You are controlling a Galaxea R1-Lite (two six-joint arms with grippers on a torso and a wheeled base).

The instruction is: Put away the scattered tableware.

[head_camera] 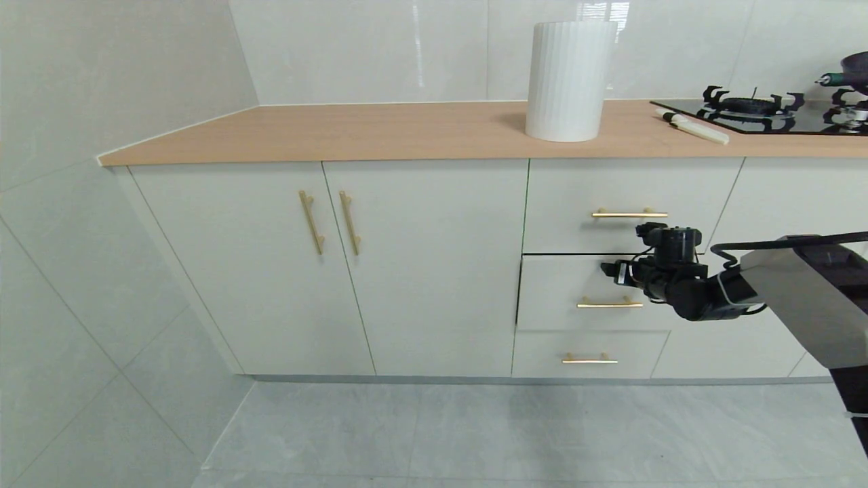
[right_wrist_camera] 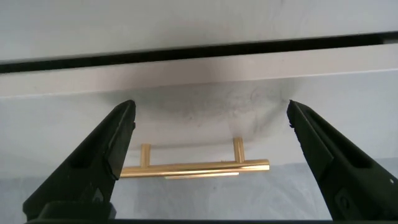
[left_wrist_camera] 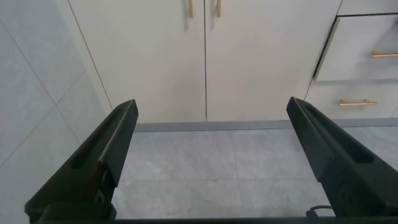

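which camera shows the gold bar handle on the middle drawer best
Right wrist view: the middle drawer's gold bar handle sits close up, whole, framed by the open right tool. Head view shows it small, just under that tool. Left wrist view catches part of it at the edge.

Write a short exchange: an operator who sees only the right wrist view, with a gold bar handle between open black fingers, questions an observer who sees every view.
Operator: Which drawer carries this gold bar handle?
Observer: The middle drawer of three stacked ones; the right gripper is just in front of it.
Operator: Is any tableware lying about?
Observer: A pale slim utensil lies on the wooden countertop, beside the black gas hob.
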